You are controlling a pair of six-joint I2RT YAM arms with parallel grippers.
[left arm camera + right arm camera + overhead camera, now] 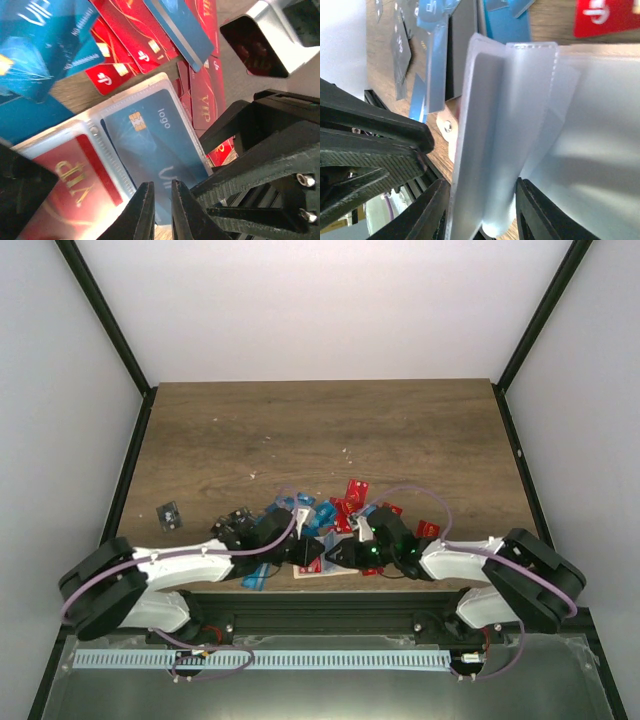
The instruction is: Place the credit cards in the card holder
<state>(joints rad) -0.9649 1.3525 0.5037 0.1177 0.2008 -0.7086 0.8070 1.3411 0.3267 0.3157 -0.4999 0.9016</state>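
cards (pixel 352 490) clutter ctr, far table (pixel 320 425) free

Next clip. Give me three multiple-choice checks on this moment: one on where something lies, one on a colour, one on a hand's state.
1. Where does the lone black card lie?
A. On the table, left of the card pile and apart from it
B. At the table's far edge
C. At the table's right edge

2. What colour is the card printed "logo", at the open card holder?
A. Red
B. Blue
C. Black

3. What is the right hand doing?
A. Open, touching nothing
B. Part open around the card holder's clear sleeves
C. Shut on a red card

Answers:
1 A: the top view shows it alone, left of the pile.
2 B: the left wrist view shows its blue face.
3 B: the right wrist view shows parted fingers around the sleeves.
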